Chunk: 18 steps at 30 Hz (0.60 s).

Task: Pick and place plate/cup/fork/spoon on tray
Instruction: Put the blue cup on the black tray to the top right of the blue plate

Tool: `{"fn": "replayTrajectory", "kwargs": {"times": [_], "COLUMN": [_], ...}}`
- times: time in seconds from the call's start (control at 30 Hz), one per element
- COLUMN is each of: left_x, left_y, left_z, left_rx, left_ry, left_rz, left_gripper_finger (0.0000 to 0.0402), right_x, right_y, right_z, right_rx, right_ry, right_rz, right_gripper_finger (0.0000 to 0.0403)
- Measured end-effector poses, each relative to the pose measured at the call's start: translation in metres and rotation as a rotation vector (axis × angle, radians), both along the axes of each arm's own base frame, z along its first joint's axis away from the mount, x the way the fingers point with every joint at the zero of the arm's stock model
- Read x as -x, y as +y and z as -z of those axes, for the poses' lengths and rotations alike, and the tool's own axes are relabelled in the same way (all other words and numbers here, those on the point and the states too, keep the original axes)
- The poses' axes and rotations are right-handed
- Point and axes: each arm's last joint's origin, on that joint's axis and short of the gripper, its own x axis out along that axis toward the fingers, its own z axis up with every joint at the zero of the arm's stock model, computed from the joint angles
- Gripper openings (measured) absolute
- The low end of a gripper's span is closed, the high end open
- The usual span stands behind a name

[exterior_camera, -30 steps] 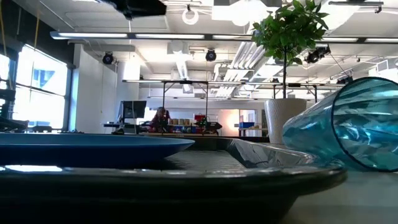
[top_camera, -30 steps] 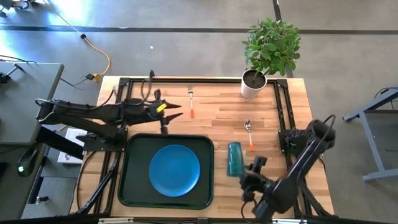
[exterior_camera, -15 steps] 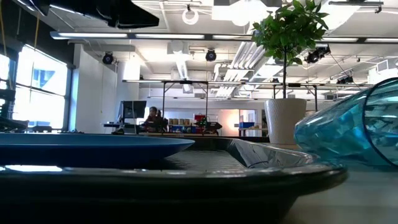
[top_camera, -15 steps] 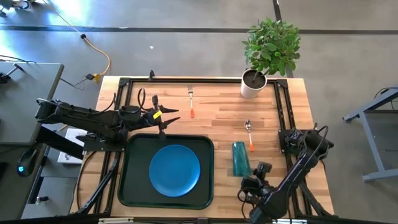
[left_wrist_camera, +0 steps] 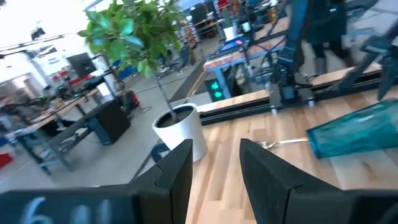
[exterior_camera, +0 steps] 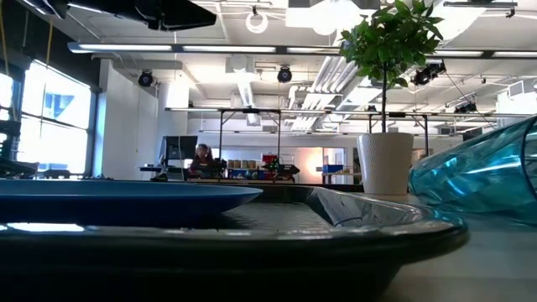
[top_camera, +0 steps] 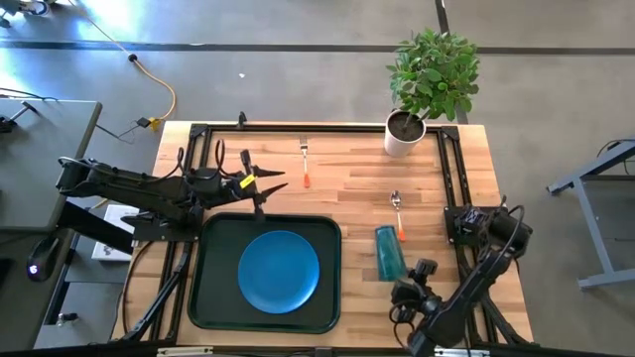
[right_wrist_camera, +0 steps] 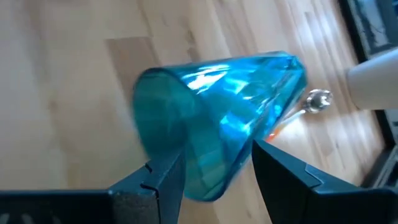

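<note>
The cup (top_camera: 388, 254) lies on its side on the tabletop (top_camera: 347, 188), at 11 o'clock from my right hand (top_camera: 417, 283). That hand is released, fingers (right_wrist_camera: 163, 177) spread, grasping nothing.

Cup (exterior_camera: 485, 183) cut off at low view's right edge. Fork (top_camera: 305, 162) tines too small to tell. Right gripper (top_camera: 409, 290) fingers unclear from above. Person (exterior_camera: 201, 157) far off, tiny.

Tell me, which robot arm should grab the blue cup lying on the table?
Probably the right one. The cup lies on its side just right of the tray, and the right gripper is open right at it. The left gripper is open too, but sits behind the tray's far edge.
</note>
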Motion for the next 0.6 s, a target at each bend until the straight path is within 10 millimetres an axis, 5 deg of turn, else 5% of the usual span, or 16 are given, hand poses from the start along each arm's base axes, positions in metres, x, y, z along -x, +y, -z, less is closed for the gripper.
{"fn": "replayTrajectory", "kwargs": {"times": [0.4,0.6], "left_x": [0.024,0.043], "left_y": [-0.007,-0.003], "left_z": [-0.012,-0.019], "left_rx": [0.031,0.03], "left_ry": [-0.035,-0.04], "left_rz": [-0.089,-0.16], "left_gripper_finger": [0.0122,0.0122], "right_x": [-0.02,-0.033], "right_y": [-0.025,-0.039], "right_z": [0.005,0.004], "right_rx": [0.099,0.081], "right_ry": [-0.039,0.04], "right_rz": [0.032,0.097], "right_gripper_finger": [0.0168,0.0105]}}
